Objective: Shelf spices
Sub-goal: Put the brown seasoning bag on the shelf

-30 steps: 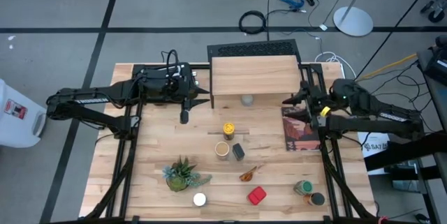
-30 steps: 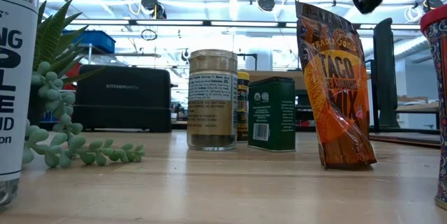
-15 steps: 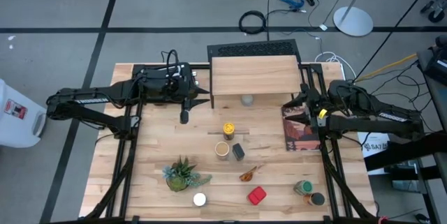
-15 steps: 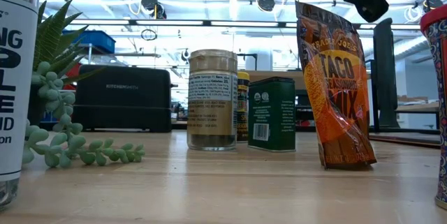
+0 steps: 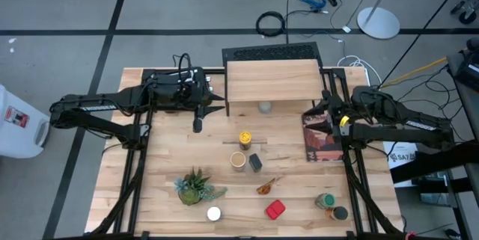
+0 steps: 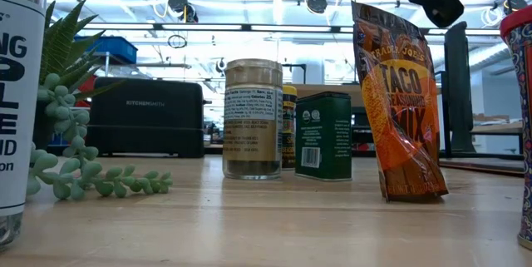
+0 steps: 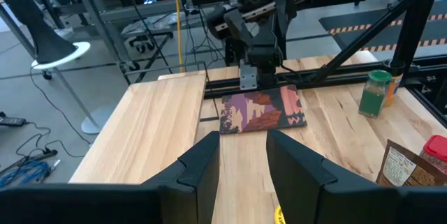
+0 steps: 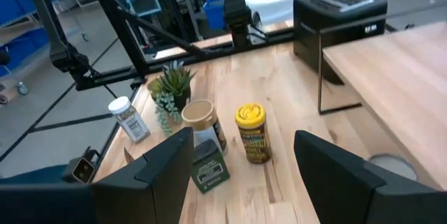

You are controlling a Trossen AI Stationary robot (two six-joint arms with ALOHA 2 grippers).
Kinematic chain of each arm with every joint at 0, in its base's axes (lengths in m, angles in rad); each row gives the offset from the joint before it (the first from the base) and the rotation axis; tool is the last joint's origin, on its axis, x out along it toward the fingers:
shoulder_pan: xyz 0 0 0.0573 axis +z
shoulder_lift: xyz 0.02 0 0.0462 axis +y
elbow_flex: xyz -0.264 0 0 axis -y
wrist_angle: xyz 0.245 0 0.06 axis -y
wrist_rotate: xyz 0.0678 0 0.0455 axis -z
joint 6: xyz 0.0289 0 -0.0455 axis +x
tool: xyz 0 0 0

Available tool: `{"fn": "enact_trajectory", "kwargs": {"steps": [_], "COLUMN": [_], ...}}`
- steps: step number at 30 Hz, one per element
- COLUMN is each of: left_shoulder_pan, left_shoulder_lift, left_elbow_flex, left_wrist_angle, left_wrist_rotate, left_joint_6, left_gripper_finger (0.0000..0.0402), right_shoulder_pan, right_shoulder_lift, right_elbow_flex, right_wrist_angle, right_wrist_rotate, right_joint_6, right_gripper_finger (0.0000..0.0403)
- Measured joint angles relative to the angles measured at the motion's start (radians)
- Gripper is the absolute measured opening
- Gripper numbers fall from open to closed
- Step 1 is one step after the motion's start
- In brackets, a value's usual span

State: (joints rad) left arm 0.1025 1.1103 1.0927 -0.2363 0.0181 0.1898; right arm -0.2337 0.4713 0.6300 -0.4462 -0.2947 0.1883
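Right gripper (image 5: 315, 107), fingers apart and empty beside the shelf (image 5: 272, 81), should take the light, rigid yellow-lidded jar (image 5: 245, 138) around its smooth body.

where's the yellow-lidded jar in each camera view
High view: yellow-lidded jar at table centre, just in front of the shelf.
Low view: mostly hidden, a yellow sliver between the tan-lidded jar and the dark square tin.
Left wrist view: only a yellow scrap at the picture's edge; cannot tell if it is the jar.
Right wrist view: mid-picture, beside the tan-lidded jar.
Shared landmark: the tan-lidded jar.
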Motion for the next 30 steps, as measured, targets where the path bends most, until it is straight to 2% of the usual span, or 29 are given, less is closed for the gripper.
{"fn": "enact_trajectory", "kwargs": {"steps": [15,26,30], "left_shoulder_pan": [0.0,0.0,0.0], "left_shoulder_lift": [0.0,0.002,0.009], "left_elbow_flex": [0.0,0.0,-0.001], "left_wrist_angle": [0.0,0.032,-0.011], "left_wrist_rotate": [0.0,0.0,-0.001], "left_joint_6": [0.0,0.003,0.005], "left_gripper_finger": [0.0128,0.0128,0.0128], "right_shoulder_pan": [0.0,0.0,0.0], "right_shoulder_lift": [0.0,0.001,0.001], "right_elbow_flex": [0.0,0.0,0.0], "right_wrist_angle": [0.013,-0.029,-0.03], "right_wrist_rotate": [0.0,0.0,0.0], "right_joint_6": [-0.02,0.035,0.035], "right_gripper_finger": [0.0235,0.0235,0.0235]}}
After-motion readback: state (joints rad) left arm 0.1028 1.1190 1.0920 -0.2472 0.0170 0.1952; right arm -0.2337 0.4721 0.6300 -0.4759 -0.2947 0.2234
